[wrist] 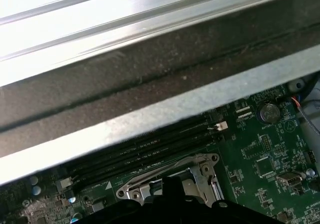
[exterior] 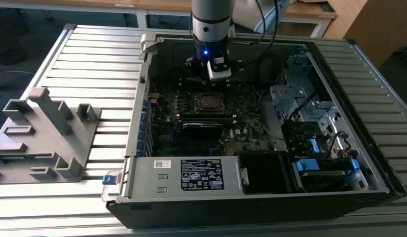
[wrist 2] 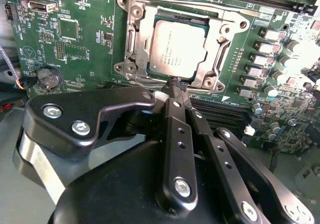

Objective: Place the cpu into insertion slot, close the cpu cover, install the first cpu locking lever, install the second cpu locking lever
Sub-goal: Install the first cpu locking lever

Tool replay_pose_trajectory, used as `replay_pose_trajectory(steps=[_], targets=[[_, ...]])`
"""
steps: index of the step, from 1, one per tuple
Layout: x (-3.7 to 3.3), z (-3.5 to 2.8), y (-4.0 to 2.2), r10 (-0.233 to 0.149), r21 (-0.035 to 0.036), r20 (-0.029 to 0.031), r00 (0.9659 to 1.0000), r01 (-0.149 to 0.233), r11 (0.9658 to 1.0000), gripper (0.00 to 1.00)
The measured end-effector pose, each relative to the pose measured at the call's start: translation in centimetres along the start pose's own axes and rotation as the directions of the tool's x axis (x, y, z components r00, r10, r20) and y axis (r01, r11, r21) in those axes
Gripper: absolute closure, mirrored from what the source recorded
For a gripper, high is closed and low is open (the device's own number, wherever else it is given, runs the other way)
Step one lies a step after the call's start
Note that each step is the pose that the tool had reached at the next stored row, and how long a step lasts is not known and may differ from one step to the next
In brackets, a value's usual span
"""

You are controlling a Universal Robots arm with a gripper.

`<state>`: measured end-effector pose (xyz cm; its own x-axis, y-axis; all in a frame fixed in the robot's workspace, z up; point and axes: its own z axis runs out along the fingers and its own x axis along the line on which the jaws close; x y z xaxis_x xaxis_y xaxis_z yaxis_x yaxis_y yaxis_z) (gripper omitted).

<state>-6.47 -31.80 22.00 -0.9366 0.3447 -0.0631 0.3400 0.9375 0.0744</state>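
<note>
Near gripper point(wrist 2: 174, 87), second wrist view: cpu point(wrist 2: 175, 49) within cpu cover point(wrist 2: 220, 44); exterior view: case point(exterior: 256, 205).

Probably a robotics lab: an opened computer case point(exterior: 256, 210) sits on a slatted aluminium bench point(exterior: 91, 59), with wooden desks point(exterior: 315, 11) behind the case.

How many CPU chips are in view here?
1. The cpu sits on the motherboard, framed by the cpu cover, just beyond the gripper in the second wrist view. Parts of the board are hidden.

A silver-grey arm point(exterior: 211, 15) with a blue light point(exterior: 204, 52) carries a black tool point(wrist 2: 175, 88) with silver screws point(wrist 2: 182, 185).
</note>
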Motion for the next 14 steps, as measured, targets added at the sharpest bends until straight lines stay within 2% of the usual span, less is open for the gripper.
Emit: replay_pose_trajectory(steps=[7,8,11,12,14], targets=[[-0.01,0.01,0.01,0.0,0.002,-0.0008,1.0,0.0,1.0,0.9],[-0.02,0.01,0.01,0.0,0.0061,-0.0031,1.0,0.0,1.0,0.9],[-0.03,0.01,0.01,-0.001,0.0277,-0.0154,0.9999,0.001,0.9996,0.9],[-0.03,0.01,0.01,0.0,0.0308,-0.0189,0.9998,0.001,0.9995,0.9],[-0.03,0.0,0.01,0.0,0.0316,-0.0201,0.9998,0.001,0.9995,0.9]])
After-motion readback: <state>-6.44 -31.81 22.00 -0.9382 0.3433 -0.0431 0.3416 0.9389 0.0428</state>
